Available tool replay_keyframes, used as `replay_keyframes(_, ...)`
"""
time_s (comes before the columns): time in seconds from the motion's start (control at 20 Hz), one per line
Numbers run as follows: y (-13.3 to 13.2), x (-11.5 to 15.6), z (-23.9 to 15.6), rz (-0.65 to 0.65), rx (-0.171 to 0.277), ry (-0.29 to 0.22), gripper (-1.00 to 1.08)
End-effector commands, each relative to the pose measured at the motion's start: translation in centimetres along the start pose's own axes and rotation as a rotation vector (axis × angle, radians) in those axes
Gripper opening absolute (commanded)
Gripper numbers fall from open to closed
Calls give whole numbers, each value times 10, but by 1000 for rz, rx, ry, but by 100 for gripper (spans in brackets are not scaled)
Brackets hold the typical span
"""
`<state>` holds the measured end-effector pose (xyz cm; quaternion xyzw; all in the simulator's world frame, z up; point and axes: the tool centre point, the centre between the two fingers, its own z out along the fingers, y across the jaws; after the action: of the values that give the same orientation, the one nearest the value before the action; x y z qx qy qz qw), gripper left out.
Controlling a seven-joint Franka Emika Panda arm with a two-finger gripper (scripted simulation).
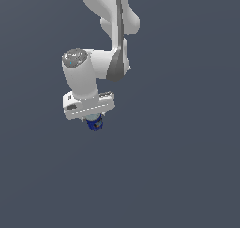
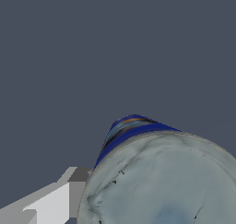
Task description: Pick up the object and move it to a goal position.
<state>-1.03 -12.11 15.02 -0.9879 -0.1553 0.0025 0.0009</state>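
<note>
The small dark-blue can (image 1: 95, 123) with a silvery-grey top sits right under my white gripper (image 1: 93, 121) in the exterior view, only its lower part showing below the hand. In the wrist view the can (image 2: 161, 181) fills the lower right of the picture, its grey top close to the camera and its blue side with an orange streak behind. One white and grey finger (image 2: 55, 202) lies against the can's side. The other finger is hidden. The gripper appears shut on the can.
The white arm (image 1: 110, 30) reaches down from the top of the exterior view. A plain dark grey-blue surface (image 1: 178, 166) fills the rest of both views.
</note>
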Motion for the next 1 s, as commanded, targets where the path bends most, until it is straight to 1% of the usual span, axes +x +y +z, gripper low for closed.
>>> replay_keyframes(0.0,9,0,-27,0,-2,5,-100)
replay_keyframes(0.3,31,-3,-92,0,-2,5,-100)
replay_keyframes(0.5,43,-3,-128,0,-2,5,-100)
replay_keyframes(0.7,53,-3,-154,0,-2,5,-100)
replay_keyframes(0.95,60,-3,-174,0,-3,5,-100)
